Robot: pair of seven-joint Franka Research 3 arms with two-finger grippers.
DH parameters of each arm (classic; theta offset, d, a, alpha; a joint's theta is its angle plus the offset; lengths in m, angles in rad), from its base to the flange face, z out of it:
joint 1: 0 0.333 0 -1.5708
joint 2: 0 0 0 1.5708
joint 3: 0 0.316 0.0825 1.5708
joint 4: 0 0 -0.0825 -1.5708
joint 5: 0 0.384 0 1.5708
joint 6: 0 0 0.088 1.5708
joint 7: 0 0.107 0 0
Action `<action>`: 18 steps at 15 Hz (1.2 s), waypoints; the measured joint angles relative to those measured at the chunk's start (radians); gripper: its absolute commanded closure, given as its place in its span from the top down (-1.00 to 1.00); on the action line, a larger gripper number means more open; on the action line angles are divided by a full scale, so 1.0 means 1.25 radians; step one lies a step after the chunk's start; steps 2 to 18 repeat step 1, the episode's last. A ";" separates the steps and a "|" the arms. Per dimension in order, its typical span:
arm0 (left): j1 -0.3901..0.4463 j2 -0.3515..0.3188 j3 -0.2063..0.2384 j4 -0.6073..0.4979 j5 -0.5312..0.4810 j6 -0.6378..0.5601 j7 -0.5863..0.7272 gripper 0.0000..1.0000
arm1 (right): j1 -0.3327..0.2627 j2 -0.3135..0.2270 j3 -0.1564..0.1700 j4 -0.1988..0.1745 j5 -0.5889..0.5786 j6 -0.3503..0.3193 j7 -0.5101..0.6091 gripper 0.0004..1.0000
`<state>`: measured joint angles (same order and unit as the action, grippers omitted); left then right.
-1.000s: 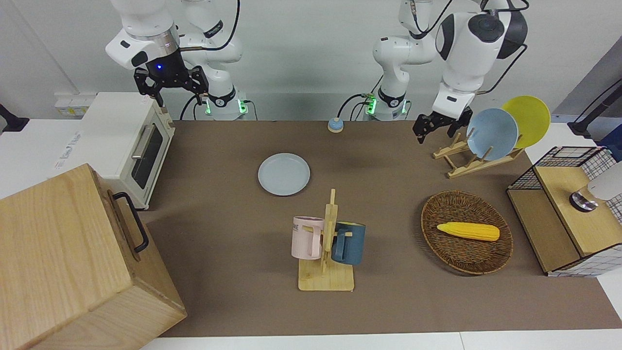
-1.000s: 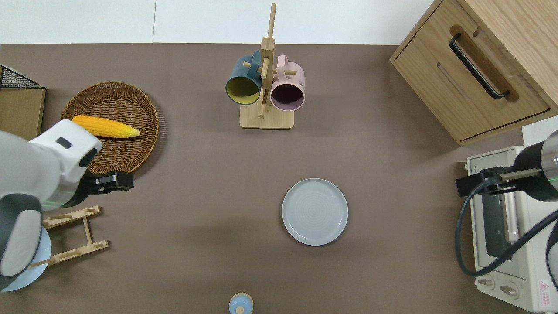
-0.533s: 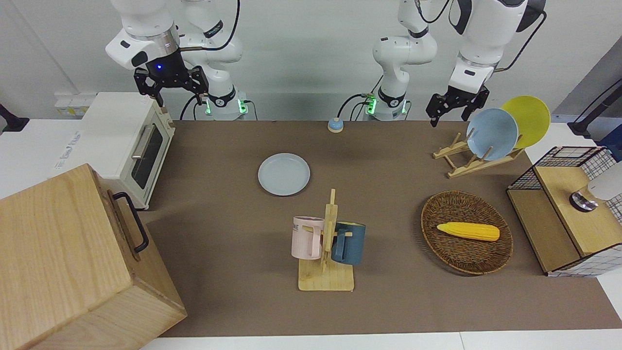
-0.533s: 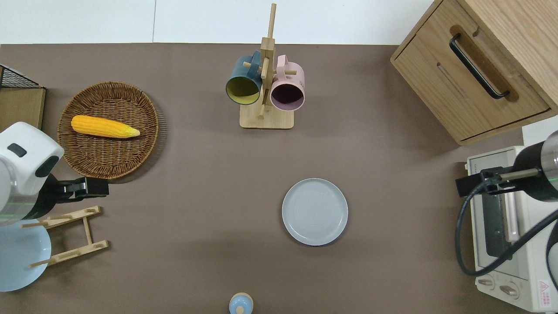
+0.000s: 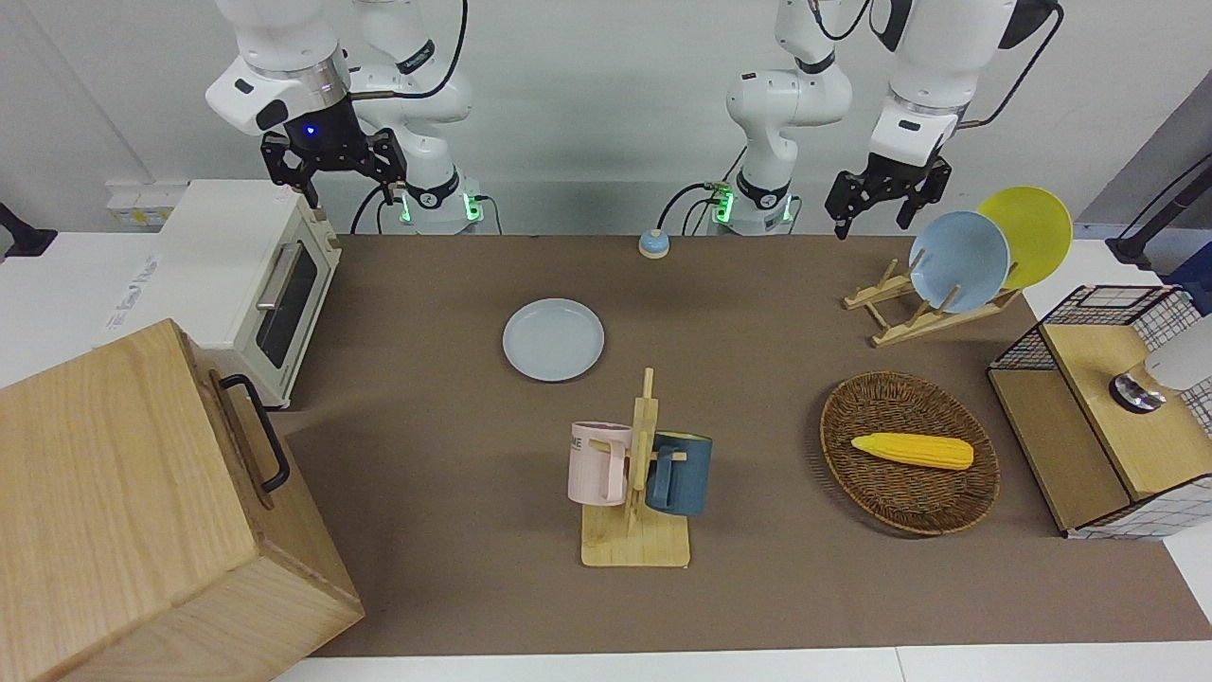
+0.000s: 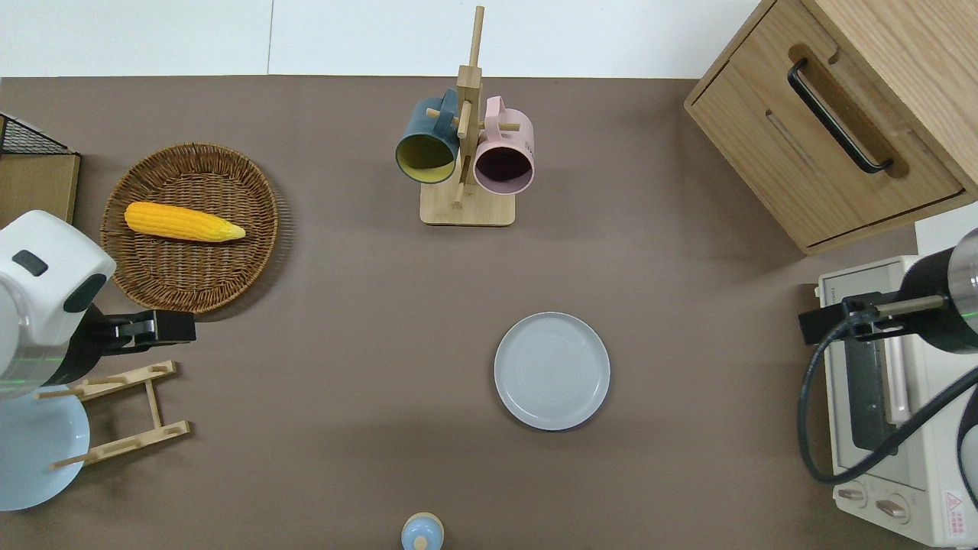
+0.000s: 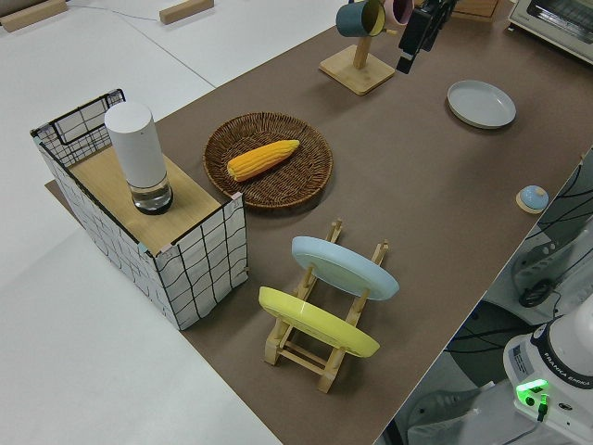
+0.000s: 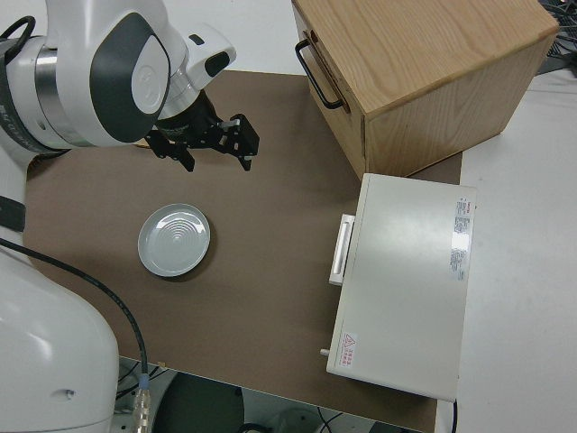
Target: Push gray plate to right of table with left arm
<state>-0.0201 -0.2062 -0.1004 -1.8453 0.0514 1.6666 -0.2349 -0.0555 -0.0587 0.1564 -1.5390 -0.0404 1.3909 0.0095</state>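
The gray plate (image 5: 553,339) lies flat on the brown table (image 5: 757,587), near its middle and nearer to the robots than the mug stand; it also shows in the overhead view (image 6: 552,370), the left side view (image 7: 481,103) and the right side view (image 8: 175,240). My left gripper (image 5: 873,220) is open and empty, up in the air. In the overhead view, the left gripper (image 6: 183,328) is over bare table between the wicker basket and the dish rack, well apart from the plate. My right gripper (image 5: 350,194) is open; that arm is parked.
A mug stand (image 5: 636,474) holds a pink and a blue mug. A wicker basket (image 5: 909,453) holds a corn cob. A dish rack (image 5: 923,313) holds a sky-blue and a yellow plate. A toaster oven (image 5: 241,275) and a wooden cabinet (image 5: 123,511) stand at the right arm's end.
My left gripper rose and drew back from the basket's edge toward the left arm's end, then edged slightly back. The gray plate has not moved. The right arm is still.
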 measured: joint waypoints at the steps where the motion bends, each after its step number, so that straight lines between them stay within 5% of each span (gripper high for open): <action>1: 0.000 0.000 0.000 0.000 0.000 0.000 0.000 0.99 | 0.000 0.000 0.000 0.000 0.000 0.000 0.000 0.99; 18: 0.000 0.000 0.000 0.000 0.000 0.000 0.000 0.99 | 0.000 0.000 0.000 0.000 0.000 0.000 0.000 0.99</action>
